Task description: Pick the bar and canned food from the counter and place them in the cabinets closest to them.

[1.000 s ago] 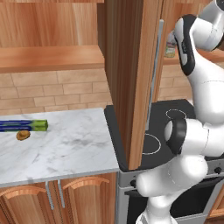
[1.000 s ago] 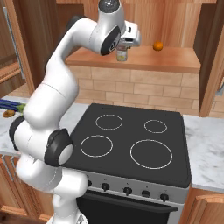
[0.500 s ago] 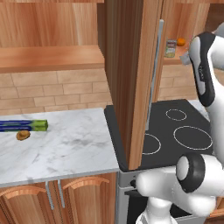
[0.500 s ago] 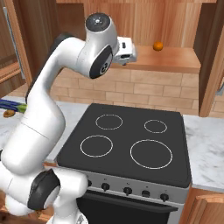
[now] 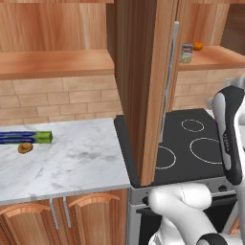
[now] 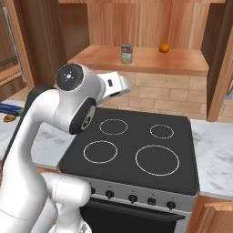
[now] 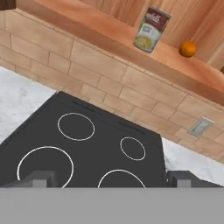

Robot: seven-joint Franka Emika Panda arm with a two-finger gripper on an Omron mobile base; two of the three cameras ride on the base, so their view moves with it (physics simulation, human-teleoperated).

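Green-label canned food (image 6: 126, 53) sits shelved upper centre | our gripper (image 7: 112, 178) fingers wide, holding nothing | we reckon bar's next, gotta find it

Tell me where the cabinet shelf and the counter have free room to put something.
On the shelf board, bare wood lies left of the can and right of the orange. On the counter, marble is free right of the blue-green box; its left edge is crowded.

A kitchen: black stovetop (image 6: 129, 148), marble counter (image 5: 67, 160), wooden cabinets (image 5: 143, 72), brick backsplash (image 7: 109, 83).
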